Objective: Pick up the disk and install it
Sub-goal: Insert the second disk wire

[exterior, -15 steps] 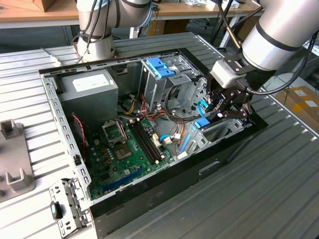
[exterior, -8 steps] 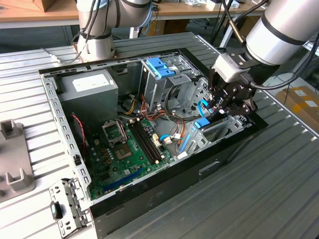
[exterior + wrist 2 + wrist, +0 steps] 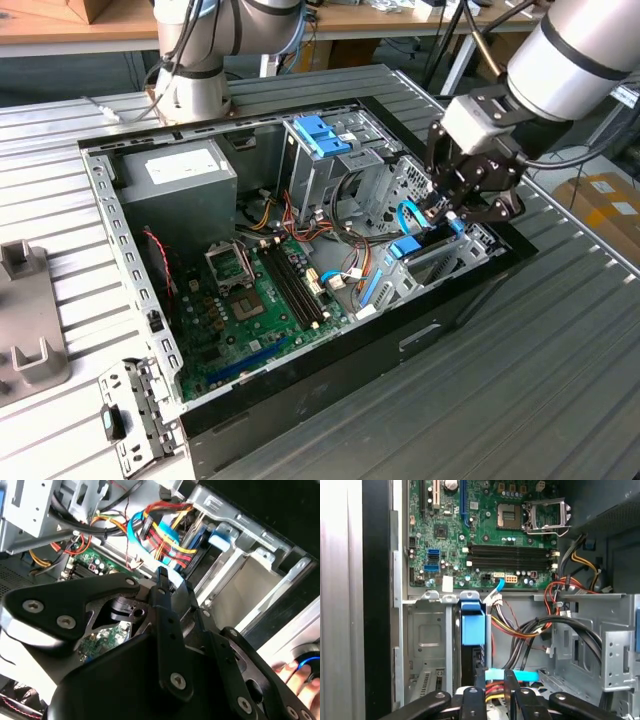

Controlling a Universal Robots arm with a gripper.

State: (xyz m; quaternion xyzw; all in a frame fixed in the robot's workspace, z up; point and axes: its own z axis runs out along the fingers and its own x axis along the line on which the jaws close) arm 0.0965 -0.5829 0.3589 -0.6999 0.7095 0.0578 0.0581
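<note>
No print comes through clearly enough to read. In the exterior view the grey metal power supply box [image 3: 180, 172] inside the open black computer case [image 3: 330, 350] wears a pale label, its lines too small to make out. In the first wrist view the green motherboard [image 3: 485, 535] is peppered with tiny white markings beside its sockets and slots, none legible, and a small white sticker [image 3: 448, 583] near the board's edge shows no characters I can pick out. In the second wrist view a patch of that green board [image 3: 95, 562] carries only specks of white marking.
</note>
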